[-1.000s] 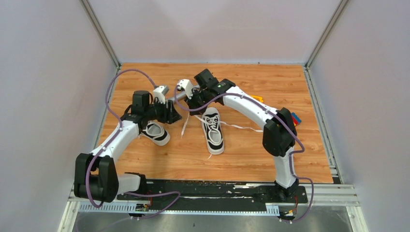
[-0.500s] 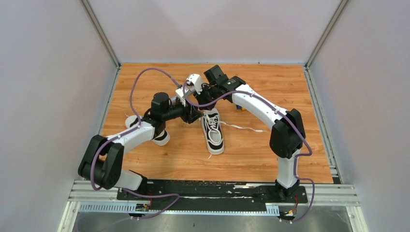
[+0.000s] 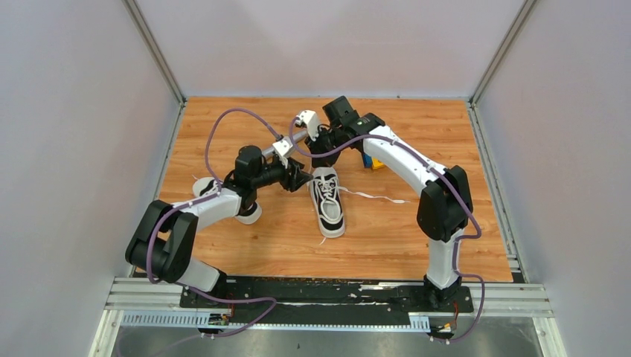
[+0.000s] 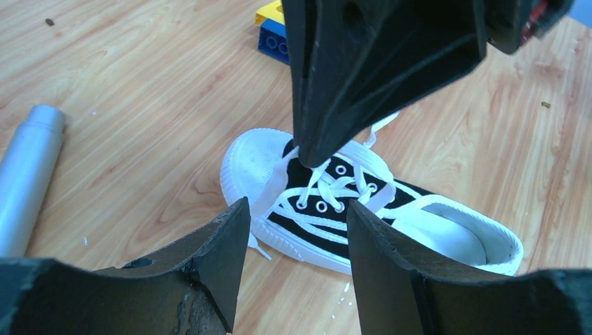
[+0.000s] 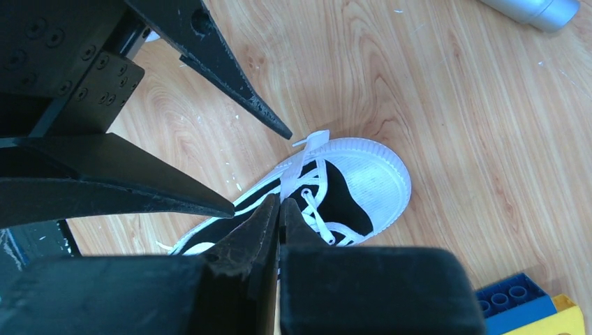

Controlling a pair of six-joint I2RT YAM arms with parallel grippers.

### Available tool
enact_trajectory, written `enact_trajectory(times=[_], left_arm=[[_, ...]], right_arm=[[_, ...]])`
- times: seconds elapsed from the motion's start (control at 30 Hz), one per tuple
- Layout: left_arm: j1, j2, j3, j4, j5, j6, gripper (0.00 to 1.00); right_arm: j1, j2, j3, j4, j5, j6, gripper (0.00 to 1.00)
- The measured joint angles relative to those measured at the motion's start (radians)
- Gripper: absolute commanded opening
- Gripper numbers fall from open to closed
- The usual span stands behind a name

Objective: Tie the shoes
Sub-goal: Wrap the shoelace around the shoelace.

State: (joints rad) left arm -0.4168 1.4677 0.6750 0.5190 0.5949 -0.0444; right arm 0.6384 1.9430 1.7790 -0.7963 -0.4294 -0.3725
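One shoe [image 3: 328, 204] lies mid-table, toe pointing away; its white toe cap shows in the wrist views [image 4: 246, 164] [image 5: 370, 181]. My right gripper [image 3: 320, 159] [image 5: 280, 201] hangs over the toe end, shut on a white lace [image 5: 301, 157] that rises from the front eyelets to its tips. My left gripper [image 3: 303, 178] [image 4: 297, 209] is just left of the toe, open and holding nothing, aimed at the eyelets and at the right gripper's tip [image 4: 311, 159]. The other shoe [image 3: 251, 214] is mostly hidden under my left arm.
Blue and yellow toy blocks [image 3: 372, 161] [image 4: 274, 29] [image 5: 523, 307] sit behind the shoe on the right. A silver cylinder [image 4: 28, 174] [image 5: 534, 8] lies beyond the toe. Another loose lace [image 3: 376, 197] trails right across the wood. Enclosure walls stand on three sides.
My left arm has swung right, from over the left shoe to the middle shoe's toe. The right gripper, still shut, drifted slightly right and back, uncovering the blocks.
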Motion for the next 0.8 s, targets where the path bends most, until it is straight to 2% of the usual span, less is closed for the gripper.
enact_trajectory(times=[0.33, 0.57, 0.8], left_arm=[[0.0, 0.069, -0.006, 0.126, 0.099, 0.057, 0.55], [0.005, 0.146, 0.01, 0.166, 0.141, 0.101, 0.38], [0.014, 0.172, 0.055, 0.167, 0.211, 0.145, 0.29]], right_arm=[[-0.051, -0.015, -0.027, 0.0, -0.145, -0.053, 0.01], [-0.06, -0.04, -0.08, -0.011, -0.208, -0.129, 0.01], [-0.06, -0.048, -0.086, -0.018, -0.233, -0.166, 0.01]])
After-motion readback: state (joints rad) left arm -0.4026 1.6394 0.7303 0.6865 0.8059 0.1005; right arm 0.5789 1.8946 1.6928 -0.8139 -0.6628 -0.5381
